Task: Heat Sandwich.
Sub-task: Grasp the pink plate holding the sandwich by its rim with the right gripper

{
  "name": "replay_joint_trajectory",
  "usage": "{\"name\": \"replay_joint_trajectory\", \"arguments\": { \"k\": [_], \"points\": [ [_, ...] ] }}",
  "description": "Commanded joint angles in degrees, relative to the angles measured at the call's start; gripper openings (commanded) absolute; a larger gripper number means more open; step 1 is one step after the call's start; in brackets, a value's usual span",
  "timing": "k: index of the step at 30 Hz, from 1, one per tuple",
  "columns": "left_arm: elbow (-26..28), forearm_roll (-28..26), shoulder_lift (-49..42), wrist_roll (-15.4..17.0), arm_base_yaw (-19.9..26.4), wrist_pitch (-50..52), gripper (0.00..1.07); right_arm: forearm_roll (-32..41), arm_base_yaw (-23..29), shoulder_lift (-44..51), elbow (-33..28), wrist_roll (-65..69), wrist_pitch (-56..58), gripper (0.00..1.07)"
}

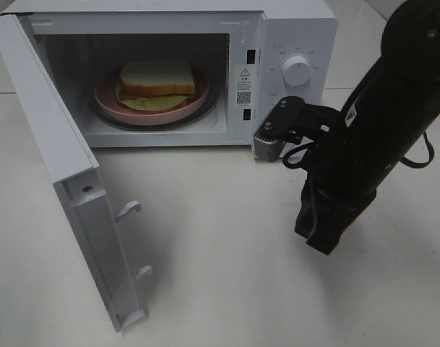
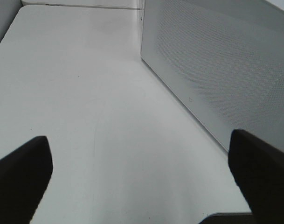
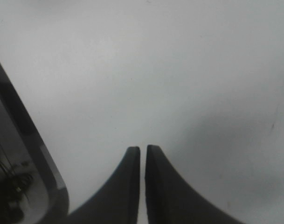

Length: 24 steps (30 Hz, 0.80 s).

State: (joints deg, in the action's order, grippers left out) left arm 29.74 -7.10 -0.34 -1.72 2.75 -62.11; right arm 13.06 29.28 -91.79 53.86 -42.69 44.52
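The sandwich (image 1: 158, 79), white bread with a pale yellow-green layer under it, lies on a round pink plate (image 1: 108, 97) inside the open microwave (image 1: 295, 36). My right gripper (image 1: 317, 242) points down at the table in front of the microwave's control panel, well clear of the sandwich. In the right wrist view its gripper (image 3: 142, 154) shows both fingers side by side with only a thin slit between them and nothing held. My left gripper (image 2: 138, 137) stands wide open over bare table beside a white perforated wall of the microwave (image 2: 216, 60); the exterior view does not show it.
The microwave door (image 1: 53, 130) swings out to the left toward the front of the table, its latch hooks (image 1: 129, 210) sticking out. A round dial (image 1: 297, 71) sits on the panel. A dark-framed edge (image 3: 25, 140) shows beside the right fingers.
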Motion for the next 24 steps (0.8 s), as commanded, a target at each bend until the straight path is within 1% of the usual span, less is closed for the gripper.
{"name": "replay_joint_trajectory", "arguments": {
  "k": [1, 3, 4, 6, 7, 9, 12, 15, 18, 19, 20, 21, 23, 24],
  "points": [
    [-0.2, -0.2, -0.8, 0.1, -0.1, 0.8, 0.98, -0.3, 0.0, 0.5, 0.9, -13.5, 2.2, 0.08],
    [-0.2, -0.2, -0.8, 0.1, -0.1, 0.8, 0.98, -2.0, 0.0, 0.5, 1.3, -24.4, 3.1, 0.09],
    [-0.2, -0.2, -0.8, 0.1, -0.1, 0.8, 0.98, -2.7, 0.0, 0.5, 1.3, -27.8, 3.0, 0.09],
    [-0.2, -0.2, -0.8, 0.1, -0.1, 0.8, 0.98, -3.4, 0.0, 0.5, 1.3, -30.4, 3.0, 0.09],
    [-0.2, -0.2, -0.8, 0.1, -0.1, 0.8, 0.98, -5.6, 0.0, 0.5, 1.3, -35.3, 3.0, 0.09],
    [-0.2, -0.2, -0.8, 0.1, -0.1, 0.8, 0.98, -6.9, 0.0, 0.5, 1.3, -36.8, 3.0, 0.09],
    [-0.2, -0.2, -0.8, 0.1, -0.1, 0.8, 0.98, -11.6, 0.2, 0.5, 1.3, -37.5, 2.2, 0.11],
    [-0.2, -0.2, -0.8, 0.1, -0.1, 0.8, 0.98, -13.1, 0.2, 0.5, 1.3, -36.7, 1.3, 0.14],
    [-0.2, -0.2, -0.8, 0.1, -0.1, 0.8, 0.98, -13.8, 0.2, 0.5, 1.3, -33.9, -0.9, 0.29],
    [-0.2, -0.2, -0.8, 0.1, -0.1, 0.8, 0.98, -13.8, 0.2, 0.5, 1.3, -33.9, -0.9, 0.29],
    [-0.2, -0.2, -0.8, 0.1, -0.1, 0.8, 0.98, -13.8, 0.2, 0.5, 1.3, -32.9, -1.7, 0.36],
    [-0.2, -0.2, -0.8, 0.1, -0.1, 0.8, 0.98, -13.8, 0.2, 0.5, 1.3, -31.5, -2.7, 0.49],
    [-0.2, -0.2, -0.8, 0.1, -0.1, 0.8, 0.98, -13.8, 0.2, 0.5, 1.3, -30.0, -2.9, 0.64],
    [-0.2, -0.2, -0.8, 0.1, -0.1, 0.8, 0.98, -13.8, 0.2, 0.5, 1.3, -30.0, -2.9, 0.64]
  ]
}}
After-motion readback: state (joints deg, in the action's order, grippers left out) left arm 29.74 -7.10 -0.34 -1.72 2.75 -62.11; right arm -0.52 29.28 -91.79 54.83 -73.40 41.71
